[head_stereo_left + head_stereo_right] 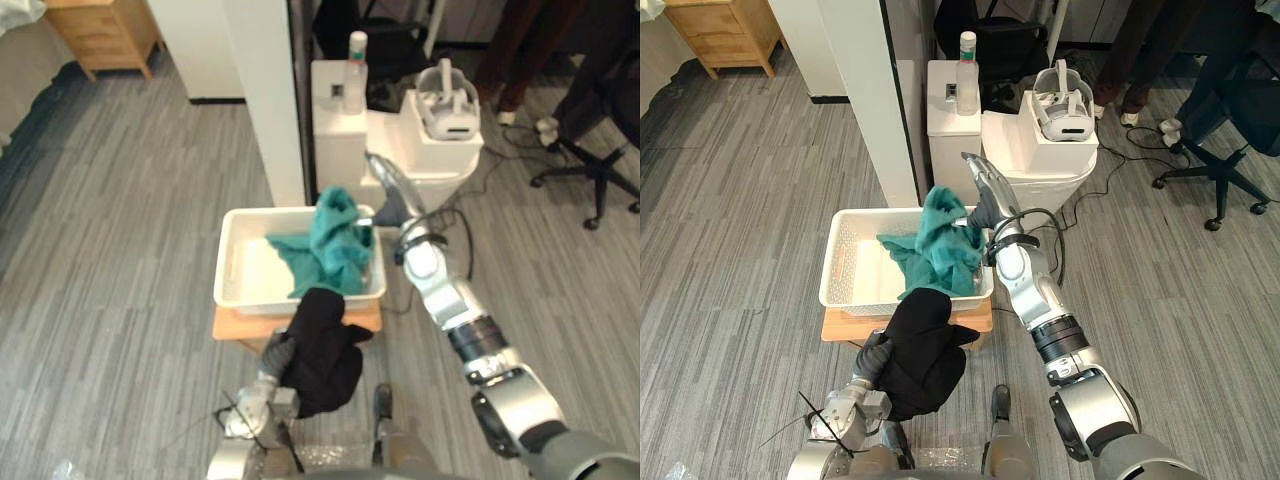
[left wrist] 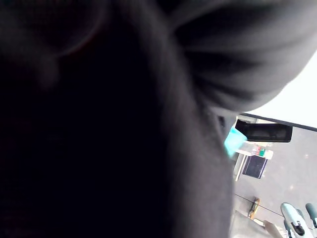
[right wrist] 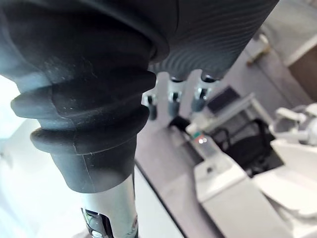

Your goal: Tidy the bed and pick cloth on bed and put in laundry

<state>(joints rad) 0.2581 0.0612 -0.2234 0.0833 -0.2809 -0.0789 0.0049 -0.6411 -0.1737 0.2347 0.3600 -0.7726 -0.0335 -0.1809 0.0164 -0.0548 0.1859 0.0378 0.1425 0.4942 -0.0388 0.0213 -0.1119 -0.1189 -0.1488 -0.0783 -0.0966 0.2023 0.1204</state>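
Stool (image 1: 837, 326) bears basket (image 1: 833, 268), teal cloth (image 1: 940, 245); black cloth (image 1: 922, 350) drapes left hand (image 1: 872, 357), grip untellable; right hand (image 1: 981, 192) straight-fingered.

Room was evenly bright, shadows soft on the floor (image 1: 740, 200), left wrist view mostly dark against black cloth (image 2: 99, 148), white glare in both wrist views.

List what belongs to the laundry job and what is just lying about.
Job: black cloth draped on the left robot hand; teal cloth in the white basket.
Lying about: bottle, headset, office chair, wooden cabinet.
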